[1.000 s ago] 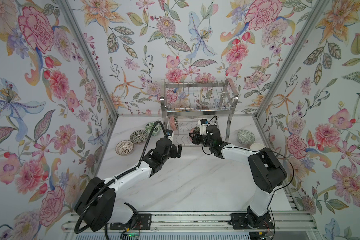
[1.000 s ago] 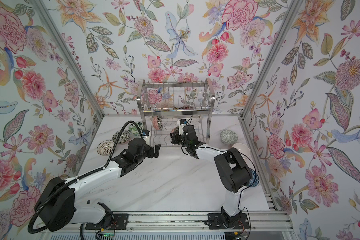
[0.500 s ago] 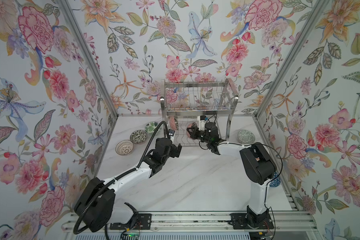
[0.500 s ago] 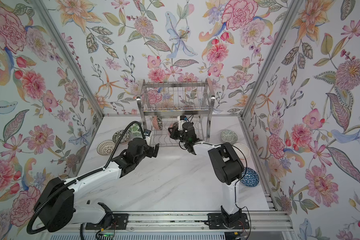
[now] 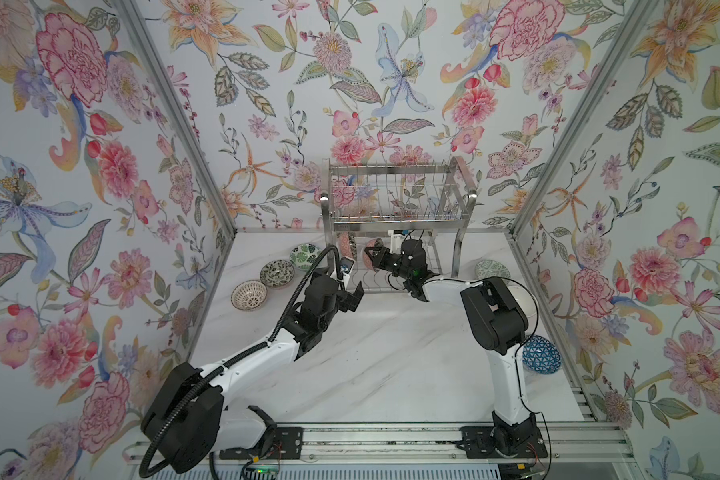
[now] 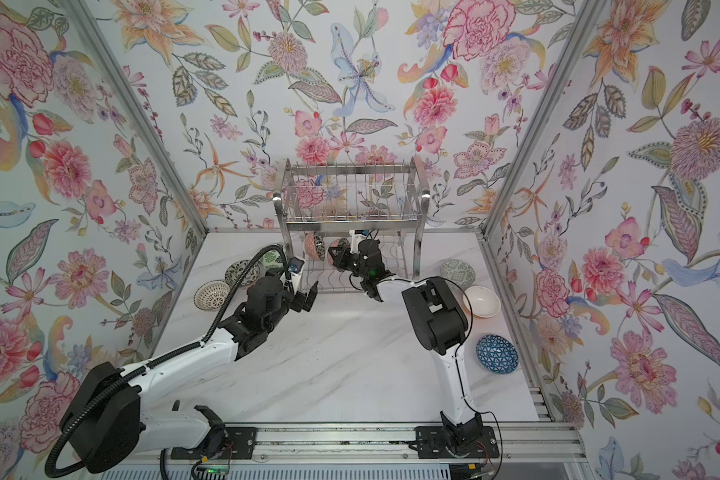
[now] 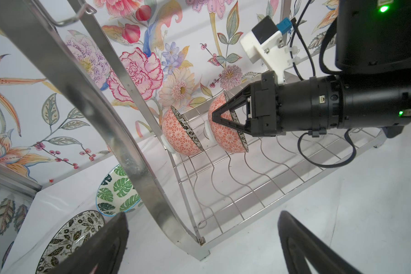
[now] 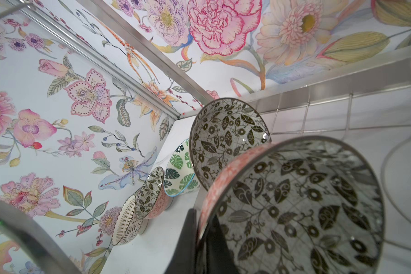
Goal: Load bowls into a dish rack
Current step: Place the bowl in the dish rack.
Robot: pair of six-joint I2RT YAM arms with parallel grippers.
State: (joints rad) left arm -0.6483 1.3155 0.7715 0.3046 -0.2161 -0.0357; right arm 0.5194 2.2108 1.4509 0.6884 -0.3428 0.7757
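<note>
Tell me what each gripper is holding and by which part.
Right gripper: pink-sided floral bowl, jaws shut on its rim. Left gripper: jaws open, nothing held.

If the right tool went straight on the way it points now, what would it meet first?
Most likely the racked bowl on the lower tier of the dish rack: the right tool, shut on the held bowl, points toward it across a small gap. Depth is unclear.

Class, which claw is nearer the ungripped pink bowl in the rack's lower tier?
Right. The right claw grips the neighbouring bowl beside that pink bowl; the open left claw sits outside the rack, in front.
</note>
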